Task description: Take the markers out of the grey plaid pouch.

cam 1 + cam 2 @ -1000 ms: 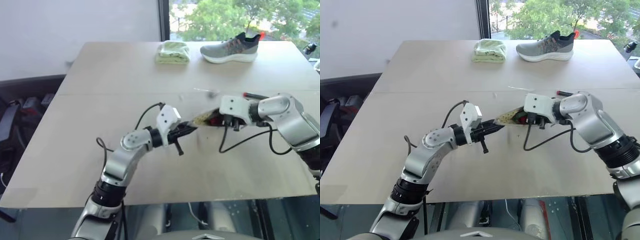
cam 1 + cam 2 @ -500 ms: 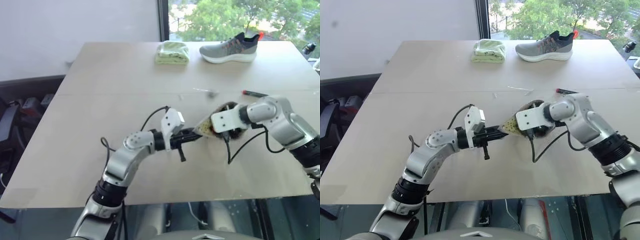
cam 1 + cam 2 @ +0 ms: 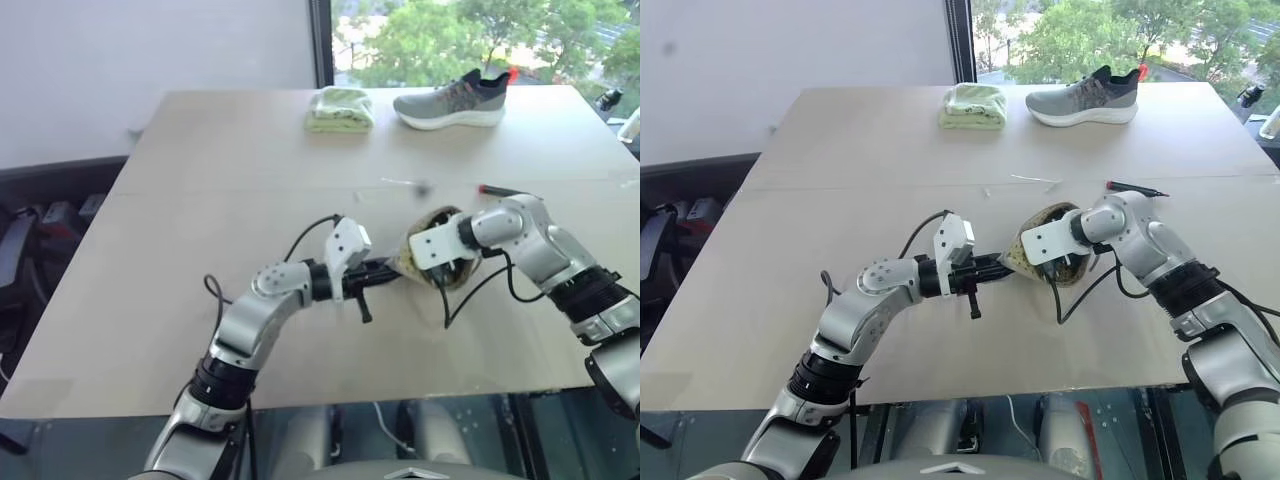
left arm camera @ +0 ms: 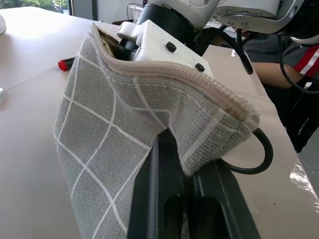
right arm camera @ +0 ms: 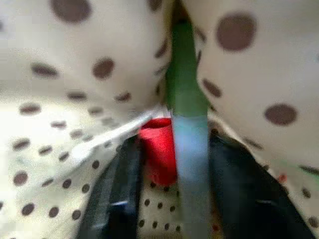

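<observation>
Lying mid-desk [image 3: 200,200], item one: the grey plaid pouch [image 4: 114,144], grey fabric with thin white grid lines and a pale bound edge, lifted off the surface at one end and sagging open toward the right arm.

Left pincer [image 3: 1002,268]: fingers together, clamped on the pouch's near edge; the left wrist view shows the two black fingers [image 4: 149,199] pinching the plaid cloth between them.

Right pincer [image 5: 167,164]: pushed down into the pouch's open mouth, its white wrist block [image 3: 432,246] sitting at the rim. Inside, the lining [image 5: 60,59] is cream with brown dots. The black fingers stand apart, with pens between them; whether they press on either pen I cannot tell.

Markers, inside the pouch: a green marker [image 5: 185,99], long, running between the fingers; a red marker [image 5: 158,149], short, just beside the green one.

Markers, outside the pouch: a thin dark pen with a red end [image 3: 500,189], flat on the desk beyond the right arm, apart from the pouch.

Other items, far edge of the desk: a folded light green cloth [image 3: 339,107]; just beside it, a grey running shoe [image 3: 455,98].
</observation>
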